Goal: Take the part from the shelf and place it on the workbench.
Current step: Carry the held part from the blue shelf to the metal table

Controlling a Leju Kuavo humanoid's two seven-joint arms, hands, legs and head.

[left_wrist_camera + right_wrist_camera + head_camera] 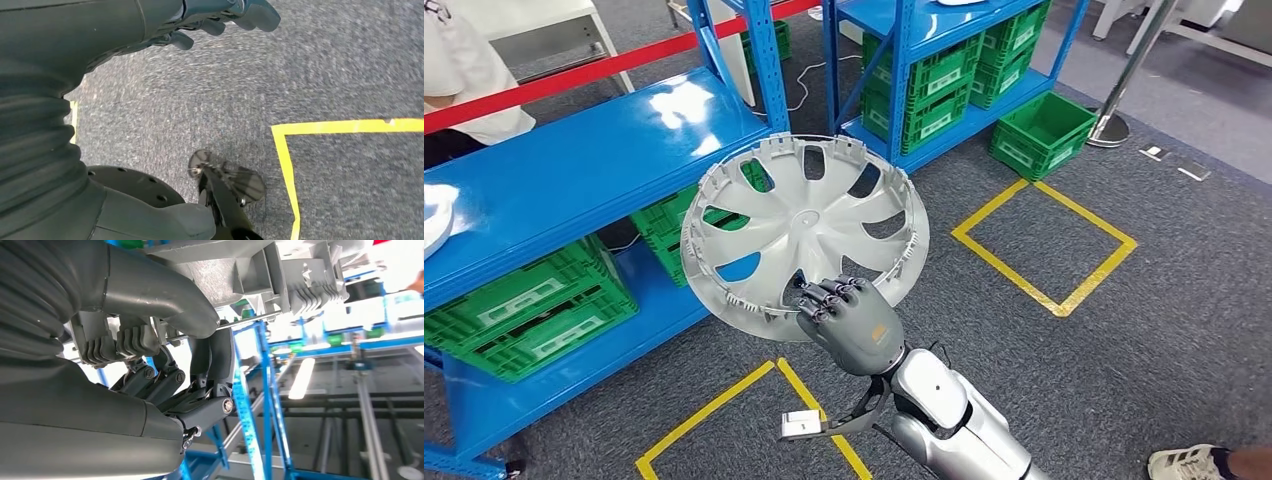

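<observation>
Risk runs from left to right across what we see. On the far left a person (459, 75) in a white top sits behind the blue shelf (574, 170), with a red barrier bar (574, 75) running above it; green crates (524, 315) sit on the lower level. Our left hand (220, 17) hangs over the grey carpet with its fingers loosely curled and nothing in them, so it offers no support.

In the middle, we hold the grey hubcap (799, 230) up in the air, tilted, in front of the shelf and clear of it. Our right hand (849, 320) grips it at the near rim alone, fingers hooked through a spoke opening and thumb (165, 295) pressed on the outer face underneath. We judge this grip the weak point: the wide disc hangs far from the fingers, so a quick turn could make it pivot or slip out.

Its far edge is near the shelf's blue upright (769, 60); swinging could clip it. To the right, a loose green crate (1042, 133) and a stanchion base (1109, 128) stand on the floor, and someone's shoe (1189, 462) is near right, all hazards if we step that way.
</observation>
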